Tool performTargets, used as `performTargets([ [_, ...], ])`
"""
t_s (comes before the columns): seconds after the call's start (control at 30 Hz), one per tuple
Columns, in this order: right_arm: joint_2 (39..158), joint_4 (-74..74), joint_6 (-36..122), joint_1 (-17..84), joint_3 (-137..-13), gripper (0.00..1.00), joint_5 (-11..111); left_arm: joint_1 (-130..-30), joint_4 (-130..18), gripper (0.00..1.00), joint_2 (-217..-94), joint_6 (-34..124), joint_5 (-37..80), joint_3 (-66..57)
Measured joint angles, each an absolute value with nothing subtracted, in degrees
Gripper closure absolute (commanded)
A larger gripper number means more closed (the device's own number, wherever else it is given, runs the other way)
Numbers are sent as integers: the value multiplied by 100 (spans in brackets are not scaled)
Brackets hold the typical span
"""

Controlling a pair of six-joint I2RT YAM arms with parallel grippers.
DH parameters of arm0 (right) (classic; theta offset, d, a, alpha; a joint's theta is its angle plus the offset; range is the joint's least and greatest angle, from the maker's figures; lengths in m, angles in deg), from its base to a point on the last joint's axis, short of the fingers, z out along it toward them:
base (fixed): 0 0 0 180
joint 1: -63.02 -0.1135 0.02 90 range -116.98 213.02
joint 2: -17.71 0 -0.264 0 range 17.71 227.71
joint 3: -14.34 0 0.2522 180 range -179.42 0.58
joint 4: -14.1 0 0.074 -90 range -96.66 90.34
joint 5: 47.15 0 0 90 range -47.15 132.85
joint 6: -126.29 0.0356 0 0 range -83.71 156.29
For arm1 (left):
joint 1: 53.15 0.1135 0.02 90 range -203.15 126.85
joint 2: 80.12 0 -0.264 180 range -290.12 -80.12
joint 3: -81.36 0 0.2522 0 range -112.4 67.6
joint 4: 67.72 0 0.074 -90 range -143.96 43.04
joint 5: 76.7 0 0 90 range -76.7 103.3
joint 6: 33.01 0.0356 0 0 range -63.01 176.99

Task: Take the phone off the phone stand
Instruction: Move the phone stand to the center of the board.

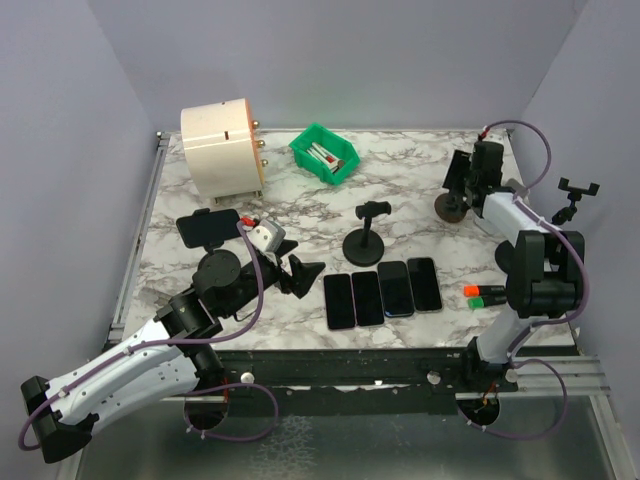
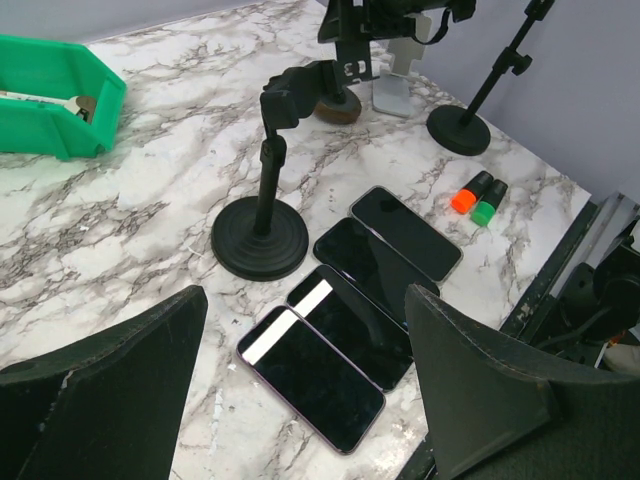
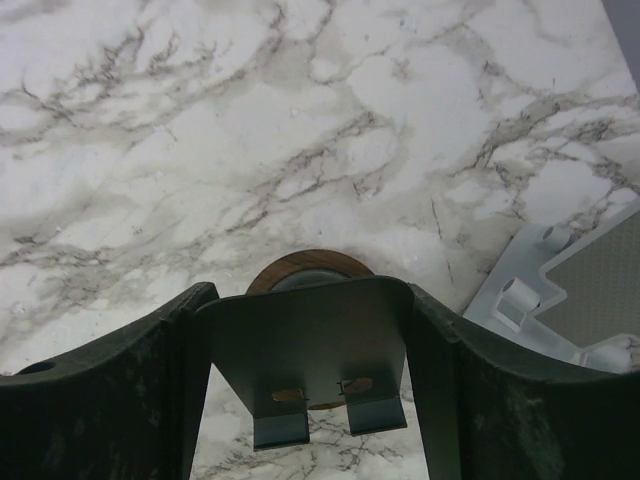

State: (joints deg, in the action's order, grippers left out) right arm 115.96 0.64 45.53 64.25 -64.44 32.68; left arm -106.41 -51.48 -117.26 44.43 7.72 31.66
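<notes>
The job is pulling the phone off its stand, but I've got the right gripper straddling a stand's empty cradle at the far right of the table, one finger on each side edge. In my wrist view both pads look flush against it, so I'd call that a pinch across the width, though I can't tell how firm it is. Gripping the short way makes sense to me: the cradle fits between the fingers that way.

No phone sits in the stand over the round wooden base. The cradle's long axis runs from the base toward my wrist, roughly in line with the fingers. Two small tabs show at its near end and they belong to the cradle.

The left gripper is spread wide and holding nothing, parked over the near-left part of the table. It's looking across at the empty black stand and the row of four phones lying flat, well out of the way. There's another phone on a black stand over by that arm too.
</notes>
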Motion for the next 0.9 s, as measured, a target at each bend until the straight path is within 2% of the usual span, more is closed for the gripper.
performTargets([
  [0.33,12385,-11,4588,6438,-7954,51,2889,-10641,-5128,18,-11785,4476,763,3166],
  [0.77,13765,-1044,4570,6676,-9558,52,2498,-10551,-5119,18,-11958,4548,746,3166],
  [0.83,13846,-1195,4570,6718,-9692,46,2454,-10516,-5117,18,-11984,4546,746,3166],
  [0.9,13900,-1344,4568,6762,-9816,30,2417,-10488,-5117,18,-11995,4546,750,3166],
])
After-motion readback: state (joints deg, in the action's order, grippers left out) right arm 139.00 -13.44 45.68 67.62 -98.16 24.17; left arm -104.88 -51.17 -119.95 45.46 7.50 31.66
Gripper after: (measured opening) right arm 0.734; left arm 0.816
